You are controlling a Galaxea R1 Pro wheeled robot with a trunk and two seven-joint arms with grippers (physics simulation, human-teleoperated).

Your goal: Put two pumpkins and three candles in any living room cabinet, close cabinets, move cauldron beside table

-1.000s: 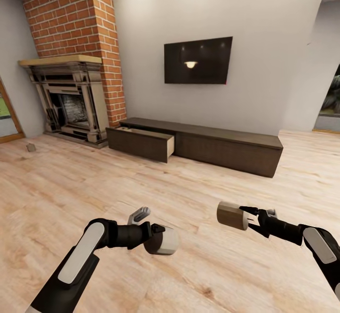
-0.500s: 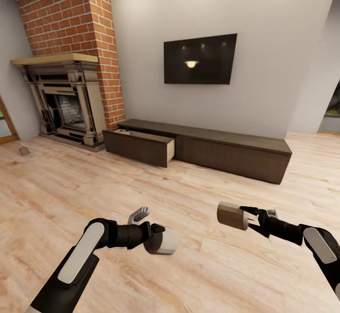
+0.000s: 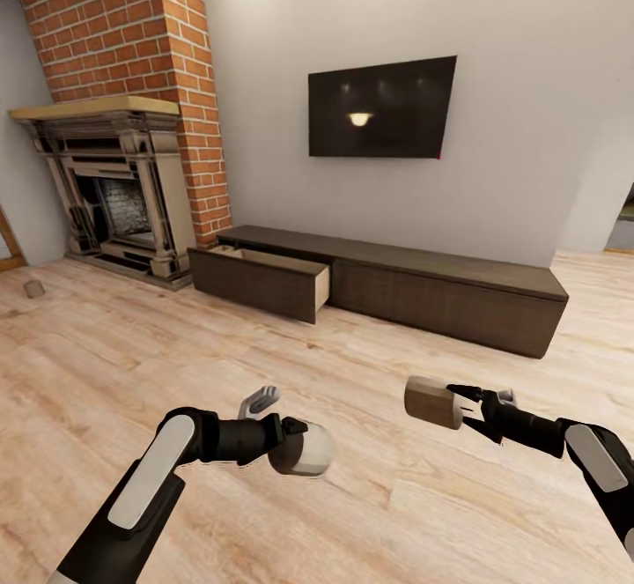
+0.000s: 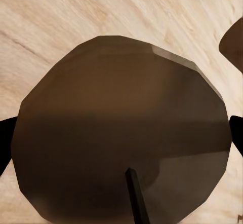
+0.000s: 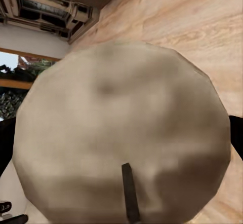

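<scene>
Taking the cabinet [image 3: 387,289] as the landmark, the scene runs as follows. Far to its left, on the wooden floor [image 3: 176,346] in front of the fireplace [image 3: 114,188], lies a small grey-tan lump [image 3: 34,289]; it is too small to tell whether it is a candle. The fireplace with its brick chimney [image 3: 132,29] stands just beside the cabinet's left end. The cabinet itself is long, low and dark brown, set against the white wall, and its leftmost drawer [image 3: 260,280] is pulled out, showing a pale inside edge. Above the cabinet a dark television [image 3: 381,107] hangs on the wall.

Well in front of the cabinet, near the camera, the left tool [image 3: 304,449] is clamped on a stubby pale candle [image 3: 302,449], held above the floor; in the left wrist view the candle's rounded end [image 4: 121,133] sits between the dark fingertips. To the right, also well in front of the cabinet, the right tool [image 3: 458,408] grips a second candle [image 3: 431,402], beige and faceted, clear of the floor; the right wrist view shows its blunt end [image 5: 121,133] close up.
</scene>
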